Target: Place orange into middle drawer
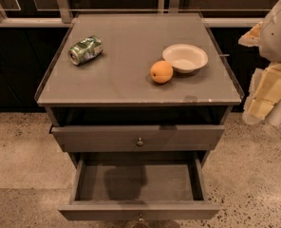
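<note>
The orange (161, 71) sits on the grey cabinet top (131, 56), right of centre and just left of a white bowl (185, 57). The middle drawer (138, 182) is pulled open below; its flat dark-grey tray holds nothing, and its small knob shows at the front edge. My gripper (266, 99), with pale yellow and white parts, hangs at the right edge of the view. It is beside the cabinet's right side, apart from the orange, and nothing shows in it.
A crushed green can (86, 50) lies at the back left of the top. The knobbed drawer front (138, 137) above the open drawer stands slightly out. Speckled floor surrounds the cabinet, and dark glass panels with metal posts run behind it.
</note>
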You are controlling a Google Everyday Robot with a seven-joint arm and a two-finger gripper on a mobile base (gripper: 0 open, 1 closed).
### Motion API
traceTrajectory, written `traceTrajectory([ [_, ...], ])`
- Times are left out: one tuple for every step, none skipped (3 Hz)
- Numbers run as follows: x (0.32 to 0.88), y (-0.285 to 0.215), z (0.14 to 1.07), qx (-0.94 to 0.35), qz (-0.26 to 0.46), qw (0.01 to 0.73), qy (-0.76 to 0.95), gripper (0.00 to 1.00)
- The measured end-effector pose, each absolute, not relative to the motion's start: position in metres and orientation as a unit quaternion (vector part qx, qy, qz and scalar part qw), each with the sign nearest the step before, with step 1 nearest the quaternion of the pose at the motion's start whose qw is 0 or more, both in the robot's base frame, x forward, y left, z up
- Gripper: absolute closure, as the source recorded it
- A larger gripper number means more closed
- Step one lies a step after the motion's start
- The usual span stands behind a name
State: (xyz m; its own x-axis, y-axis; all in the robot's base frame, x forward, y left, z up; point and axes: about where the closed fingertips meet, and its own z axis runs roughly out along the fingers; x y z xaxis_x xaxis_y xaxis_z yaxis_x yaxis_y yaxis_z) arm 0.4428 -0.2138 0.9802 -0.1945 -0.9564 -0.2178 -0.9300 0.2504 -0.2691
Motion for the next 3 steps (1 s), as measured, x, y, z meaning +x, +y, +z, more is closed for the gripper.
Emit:
traceTrajectory([
  [0.47,-0.203,0.98,-0.642,-0.026,0.215,0.736,0.0],
  [0.511,-0.182,0.971,-0.691,0.005,0.274,0.669,0.0],
  [0.569,-0.15,0.951,-0.735,0.049,0.334,0.589,0.0],
])
